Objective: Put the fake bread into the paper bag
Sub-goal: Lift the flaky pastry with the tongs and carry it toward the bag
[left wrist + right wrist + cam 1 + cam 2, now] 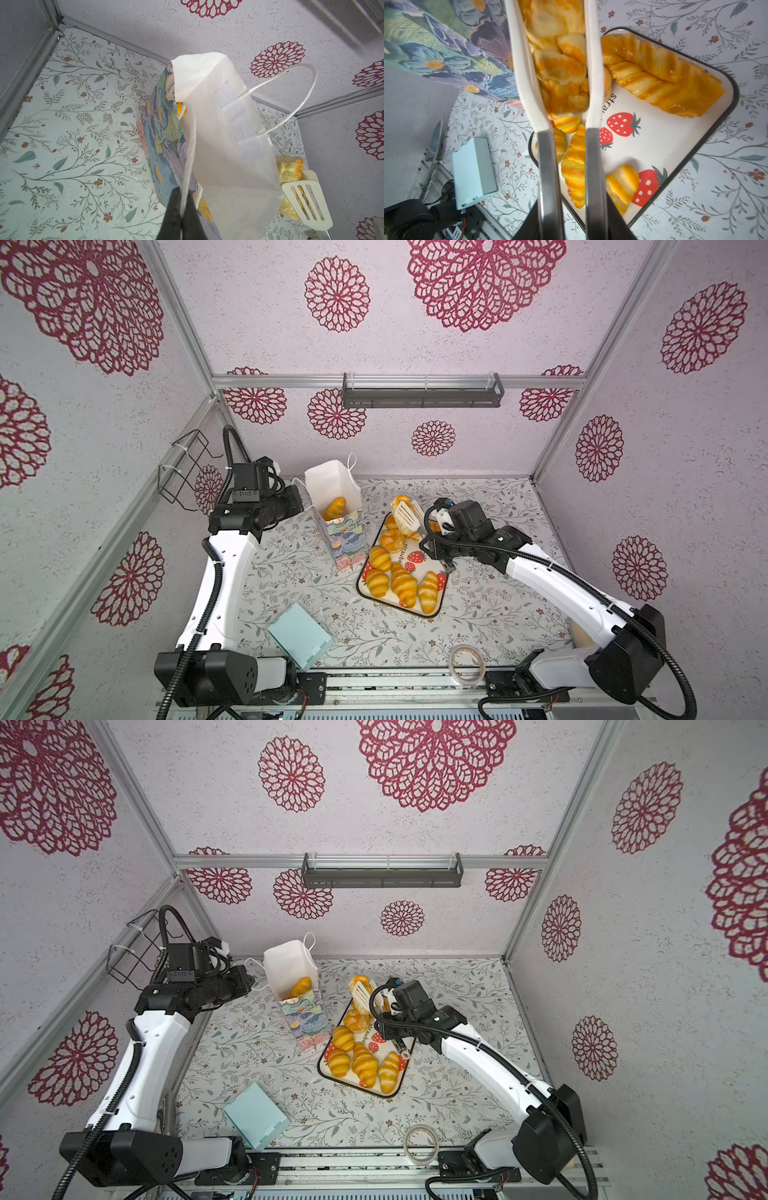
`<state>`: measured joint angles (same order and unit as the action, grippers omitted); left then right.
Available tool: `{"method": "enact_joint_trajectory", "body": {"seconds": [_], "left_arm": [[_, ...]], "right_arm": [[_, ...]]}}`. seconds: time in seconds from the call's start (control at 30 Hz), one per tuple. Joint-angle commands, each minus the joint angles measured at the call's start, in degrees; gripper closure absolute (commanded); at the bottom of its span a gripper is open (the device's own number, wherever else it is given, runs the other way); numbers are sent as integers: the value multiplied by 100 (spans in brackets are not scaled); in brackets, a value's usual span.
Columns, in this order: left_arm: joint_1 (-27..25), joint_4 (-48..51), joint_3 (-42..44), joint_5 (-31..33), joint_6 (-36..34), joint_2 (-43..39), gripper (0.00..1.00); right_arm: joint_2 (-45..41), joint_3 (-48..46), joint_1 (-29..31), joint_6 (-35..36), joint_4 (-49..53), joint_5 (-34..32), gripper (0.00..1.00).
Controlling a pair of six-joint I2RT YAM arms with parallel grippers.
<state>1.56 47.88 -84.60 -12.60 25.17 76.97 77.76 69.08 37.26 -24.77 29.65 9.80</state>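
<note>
The paper bag (347,539) stands upright at the back left, its white mouth open, with one fake bread (335,508) lying inside. My left gripper (182,194) is shut on the bag's near white cord handle (192,133), beside the bag's rim. My right gripper (440,524) is shut on the metal handles of white tongs (409,514). The tongs clamp a golden roll (560,62) in the air, just right of the bag and over the tray's far end. Several striped croissants (403,583) and a long braided loaf (664,76) lie on the strawberry tray (441,605).
A light blue box (300,635) lies at the front left and a tape roll (467,664) at the front edge. A black wire basket (183,468) hangs on the left wall, and a grey shelf (422,391) on the back wall.
</note>
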Motion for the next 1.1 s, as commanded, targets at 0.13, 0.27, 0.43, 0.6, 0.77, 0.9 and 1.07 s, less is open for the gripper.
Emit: {"method": "enact_joint_trajectory", "body": {"seconds": [0.13,0.27,0.43,0.6,0.77,0.9,1.07], "left_arm": [[41,69,-145,-46,15,-64,100],[46,73,-134,-52,10,-81,100],[46,92,-154,-71,5,-94,100],[41,105,-162,-109,8,-83,100],[46,120,-189,-106,5,-86,100],[46,135,-206,-137,-1,-85,100],[46,156,-224,-121,-11,-86,100]], "right_arm": [[-419,-4,-34,-379,-1166,881,65],[-480,-173,-34,-570,-1685,1301,65],[-516,-287,-34,-741,-2130,1670,65],[-482,-313,-30,-904,-2522,2005,65],[-400,-207,-26,-981,-2685,2195,65],[-289,-69,8,-1012,-2773,2290,65],[-74,211,62,-978,-2780,2349,65]]}}
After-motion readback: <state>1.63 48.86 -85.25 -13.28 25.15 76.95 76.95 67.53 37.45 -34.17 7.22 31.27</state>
